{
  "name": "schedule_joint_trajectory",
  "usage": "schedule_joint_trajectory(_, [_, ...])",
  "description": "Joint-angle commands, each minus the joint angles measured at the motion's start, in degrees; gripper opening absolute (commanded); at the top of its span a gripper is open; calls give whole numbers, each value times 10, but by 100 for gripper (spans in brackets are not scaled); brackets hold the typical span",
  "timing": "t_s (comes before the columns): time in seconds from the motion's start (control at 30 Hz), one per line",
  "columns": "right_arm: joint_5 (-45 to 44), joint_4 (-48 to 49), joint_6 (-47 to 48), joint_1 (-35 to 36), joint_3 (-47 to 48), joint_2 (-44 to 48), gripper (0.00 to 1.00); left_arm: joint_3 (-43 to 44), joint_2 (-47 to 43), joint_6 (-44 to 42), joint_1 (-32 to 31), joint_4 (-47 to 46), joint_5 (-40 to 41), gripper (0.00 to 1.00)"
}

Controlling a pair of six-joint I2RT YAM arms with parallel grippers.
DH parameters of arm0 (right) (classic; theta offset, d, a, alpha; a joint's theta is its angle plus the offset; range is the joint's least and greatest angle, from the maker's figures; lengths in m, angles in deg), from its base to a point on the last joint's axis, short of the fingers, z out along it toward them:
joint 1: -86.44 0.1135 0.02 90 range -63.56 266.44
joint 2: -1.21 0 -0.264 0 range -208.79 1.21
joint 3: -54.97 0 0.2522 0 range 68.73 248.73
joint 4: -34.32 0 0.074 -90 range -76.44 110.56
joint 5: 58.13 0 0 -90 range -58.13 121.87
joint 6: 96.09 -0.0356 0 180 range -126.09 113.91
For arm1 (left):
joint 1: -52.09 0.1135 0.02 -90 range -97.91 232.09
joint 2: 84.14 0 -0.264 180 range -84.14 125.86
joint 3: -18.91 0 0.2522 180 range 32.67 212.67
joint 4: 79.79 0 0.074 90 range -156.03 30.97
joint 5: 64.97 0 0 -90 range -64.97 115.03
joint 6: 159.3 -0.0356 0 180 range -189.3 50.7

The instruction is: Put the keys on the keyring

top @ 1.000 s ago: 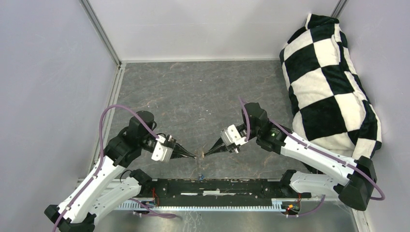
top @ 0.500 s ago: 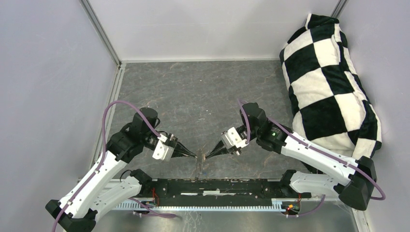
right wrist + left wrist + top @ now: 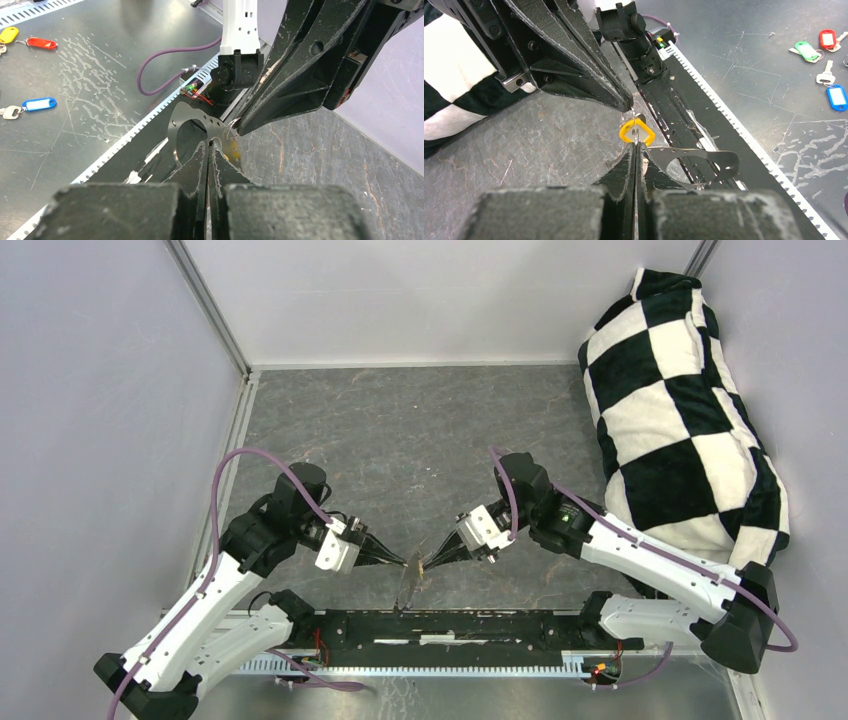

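Key [image 3: 625,133]: yellow tag hanging loose just beyond left gripper [image 3: 636,145], fingers pressed together on thin ring wire. Keyring [image 3: 684,152] hangs from the same spot, over the near-centre of the table [image 3: 400,430]. Right gripper [image 3: 209,146]: fingers together, tip-to-tip with the left, band right at its tips; can't tell if it's clamped. Checkered cushion [image 3: 680,420] far right.

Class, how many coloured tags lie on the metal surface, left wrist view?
3: green tag and red tag top right, blue tag below them; others may be offscreen.
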Motion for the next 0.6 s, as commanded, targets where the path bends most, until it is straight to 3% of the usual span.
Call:
schedule_joint_trajectory(0.0, [1, 11, 11, 5, 31, -6, 0, 28, -4, -20, 2, -3, -32, 2])
schedule_joint_trajectory(0.57, [-9, 9, 17, 9, 38, -17, 1, 26, -10, -17, 2, -2, -33, 2])
